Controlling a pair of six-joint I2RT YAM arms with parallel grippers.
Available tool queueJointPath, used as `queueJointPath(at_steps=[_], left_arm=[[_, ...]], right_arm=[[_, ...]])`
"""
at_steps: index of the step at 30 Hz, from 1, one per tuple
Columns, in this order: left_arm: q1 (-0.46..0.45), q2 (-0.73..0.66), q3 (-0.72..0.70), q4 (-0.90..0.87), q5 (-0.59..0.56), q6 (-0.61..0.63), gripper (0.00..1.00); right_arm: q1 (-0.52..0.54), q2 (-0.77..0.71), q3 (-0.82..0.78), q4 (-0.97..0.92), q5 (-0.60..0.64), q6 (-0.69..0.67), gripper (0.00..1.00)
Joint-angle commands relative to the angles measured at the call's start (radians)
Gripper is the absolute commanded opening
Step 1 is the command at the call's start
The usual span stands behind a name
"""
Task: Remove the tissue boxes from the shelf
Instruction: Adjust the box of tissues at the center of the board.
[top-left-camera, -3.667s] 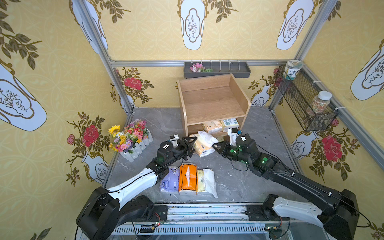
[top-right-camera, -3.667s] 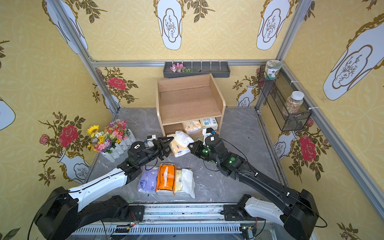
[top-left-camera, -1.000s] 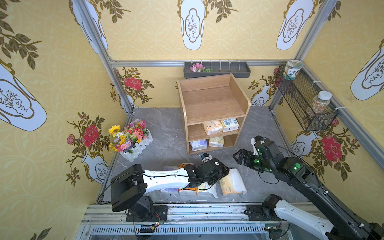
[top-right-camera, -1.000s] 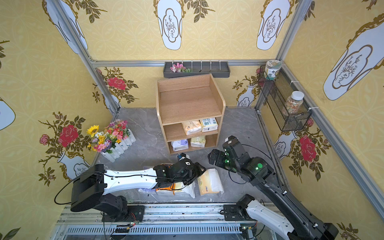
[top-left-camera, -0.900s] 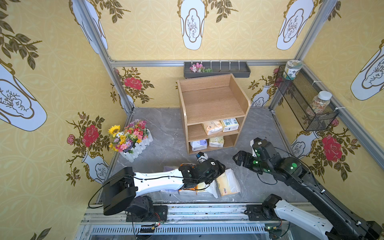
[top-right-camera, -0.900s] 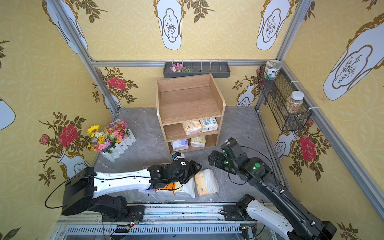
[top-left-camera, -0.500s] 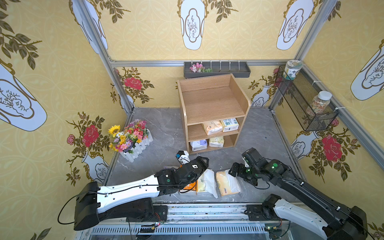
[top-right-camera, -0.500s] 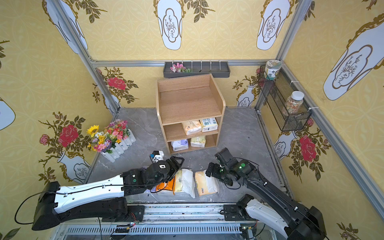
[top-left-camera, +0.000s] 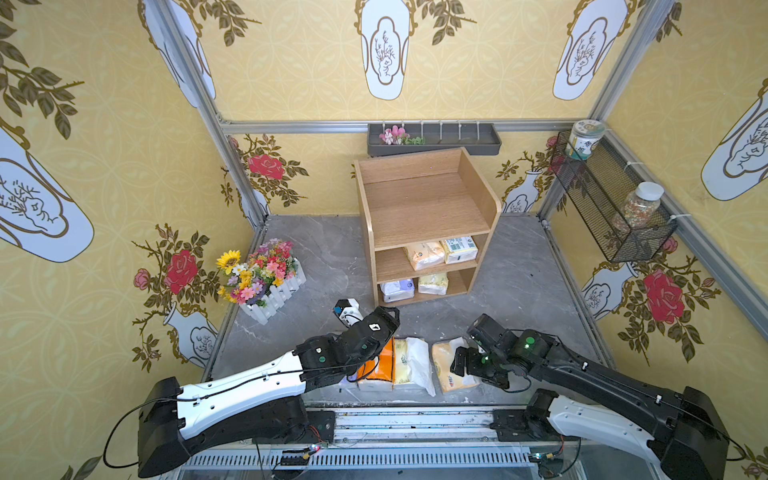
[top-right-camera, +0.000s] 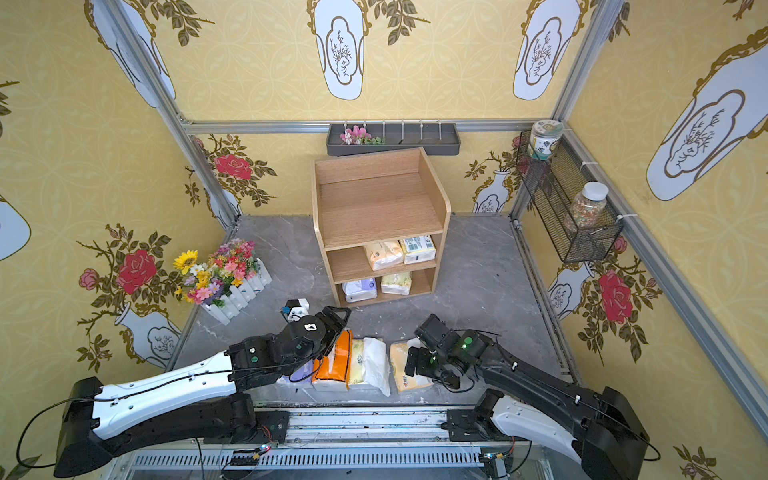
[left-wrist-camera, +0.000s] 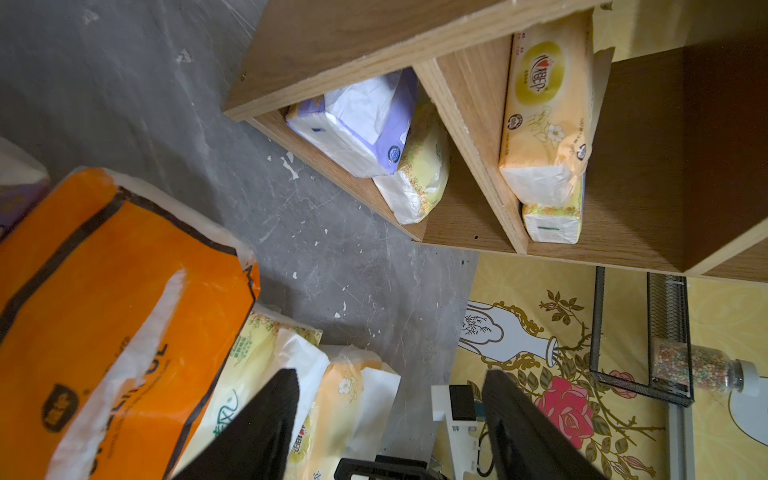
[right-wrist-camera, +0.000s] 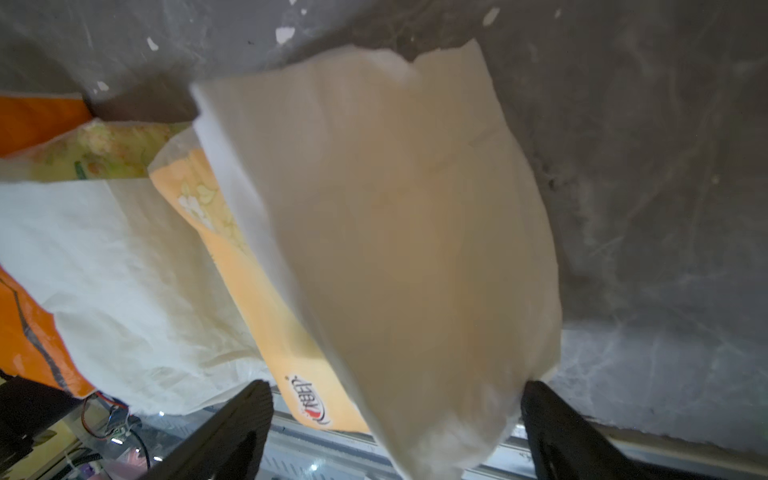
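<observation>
The wooden shelf (top-left-camera: 428, 208) holds a cream pack (top-left-camera: 424, 254) and a white-green pack (top-left-camera: 459, 249) on its middle tier, and a lavender pack (top-left-camera: 397, 289) and a pale yellow pack (top-left-camera: 433, 284) on its bottom tier. By the front edge lie an orange pack (top-left-camera: 380, 365), a pale yellow pack (top-left-camera: 405, 361) and a yellow-orange pack (top-left-camera: 451, 368). My left gripper (top-left-camera: 388, 318) is open and empty above the orange pack (left-wrist-camera: 104, 291). My right gripper (top-left-camera: 459, 361) stands open astride the yellow-orange pack (right-wrist-camera: 395, 249), one finger at its edge.
A flower box (top-left-camera: 266, 278) stands at the left wall. A black wire basket (top-left-camera: 611, 208) with jars hangs on the right wall. A dark grey tray (top-left-camera: 432, 139) is fixed behind the shelf. A metal rail (top-left-camera: 395, 419) runs along the front.
My left gripper has drawn back leftwards from the yellow-orange pack lying on the floor. My right gripper has come down and back towards the front edge until its open jaws straddle that pack.
</observation>
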Motion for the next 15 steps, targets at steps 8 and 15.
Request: queueJointPath(at_steps=[8, 15], left_arm=[[0.001, -0.026, -0.008, -0.039, -0.018, -0.009, 0.76], [0.002, -0.034, -0.015, -0.042, -0.032, -0.02, 0.76]], right_arm=[[0.03, 0.063, -0.009, 0.28, -0.088, 0.011, 0.99], [0.074, 0.144, 0.018, 0.318, -0.085, 0.01, 1.0]])
